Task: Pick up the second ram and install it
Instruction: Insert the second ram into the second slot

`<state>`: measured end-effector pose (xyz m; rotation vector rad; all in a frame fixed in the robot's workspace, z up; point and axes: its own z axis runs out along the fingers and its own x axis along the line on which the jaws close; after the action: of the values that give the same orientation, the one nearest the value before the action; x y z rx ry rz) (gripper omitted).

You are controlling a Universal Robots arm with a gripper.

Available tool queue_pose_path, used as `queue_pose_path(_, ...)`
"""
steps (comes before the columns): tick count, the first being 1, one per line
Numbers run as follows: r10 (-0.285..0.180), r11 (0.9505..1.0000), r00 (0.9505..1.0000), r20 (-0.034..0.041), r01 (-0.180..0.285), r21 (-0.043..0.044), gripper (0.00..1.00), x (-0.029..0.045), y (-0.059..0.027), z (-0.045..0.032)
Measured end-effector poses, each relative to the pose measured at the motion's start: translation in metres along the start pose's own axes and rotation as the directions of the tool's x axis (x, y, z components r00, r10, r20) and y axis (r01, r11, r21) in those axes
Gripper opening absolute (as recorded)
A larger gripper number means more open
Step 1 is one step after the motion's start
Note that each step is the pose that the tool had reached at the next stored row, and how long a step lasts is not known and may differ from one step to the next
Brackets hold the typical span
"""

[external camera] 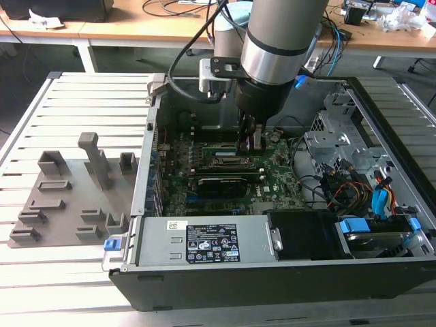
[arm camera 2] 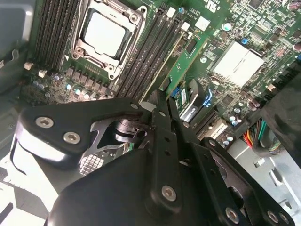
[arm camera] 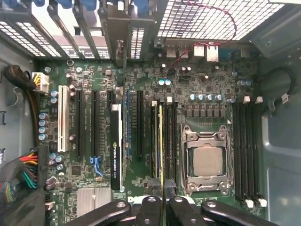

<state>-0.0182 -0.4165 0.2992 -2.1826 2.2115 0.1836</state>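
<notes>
**Seating of the ram in its slot under way**

Judging from the frames, the install step is in hand, not the pick-up. The gripper [arm camera: 162, 197] is seen closed on the ram [arm camera: 161, 141], which is held edge-on and runs along the bank of slots [arm camera: 164, 117] just beside the CPU socket [arm camera: 207, 162]. In the second wrist view the ram [arm camera 2: 181, 70] is seen as a green strip that reaches out from between the closed fingers [arm camera 2: 160, 117] and lies along the same slots. It is not yet seated; it is still held clear above the bank.

In the exterior view the gripper [external camera: 248, 139] is lowered into the open case [external camera: 381, 116], a little above the middle of the frame, over the motherboard [external camera: 272, 184].

For this step, it is judged, the ram must be kept in line with its slot along the whole length and pressed straight down, with the white latches [arm camera: 169, 100] at the slot ends free to close.

Little room is left around the work. The socket is close on one side of the ram, and a black card [arm camera: 116, 146] stands a few slots away on the other. A cable bundle [arm camera: 28, 174] lies well apart at the case edge. A second bank of slots [arm camera: 247, 150] is found beyond the socket. On the exterior view's left, a grey tray [external camera: 68, 197] with holders lies outside the case.
</notes>
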Motion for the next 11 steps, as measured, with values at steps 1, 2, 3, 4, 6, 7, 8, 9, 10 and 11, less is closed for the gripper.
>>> queue_pose_path(1, 0.0, 1.0, 1.0, 0.0, 0.0, 0.0, 0.13, 0.0002, -0.0001, 0.002)
queue_pose_path(2, 0.0, 1.0, 1.0, 0.0, 0.0, 0.0, 0.13, 0.0003, -0.0001, 0.0034)
queue_pose_path(3, 0.0, 1.0, 1.0, -0.0001, 0.0, 0.0, 0.13, 0.0004, -0.0001, 0.0043)
queue_pose_path(4, 0.0, 1.0, 1.0, 0.0, 0.0, 0.0, 0.13, 0.0005, -0.0002, 0.0055)
queue_pose_path(6, 0.0, 1.0, 1.0, 0.0, 0.0, 0.0, 0.13, 0.0009, -0.0004, 0.0091)
queue_pose_path(7, 0.0, 1.0, 1.0, 0.0, 0.0, 0.0, 0.13, 0.001, -0.0005, 0.0099)
queue_pose_path(8, 0.0, 1.0, 1.0, 0.0, 0.0, 0.0, 0.13, 0.001, -0.0005, 0.0105)
queue_pose_path(9, 0.0, 1.0, 1.0, -0.0001, 0.0, 0.0, 0.13, 0.0011, -0.0006, 0.0112)
queue_pose_path(10, 0.0, 1.0, 1.0, -0.0001, 0.0, -0.0001, 0.13, 0.0012, -0.0006, 0.0116)
queue_pose_path(11, 0.0, 1.0, 1.0, 0.0, 0.0, 0.0, 0.13, 0.0013, -0.0007, 0.0124)
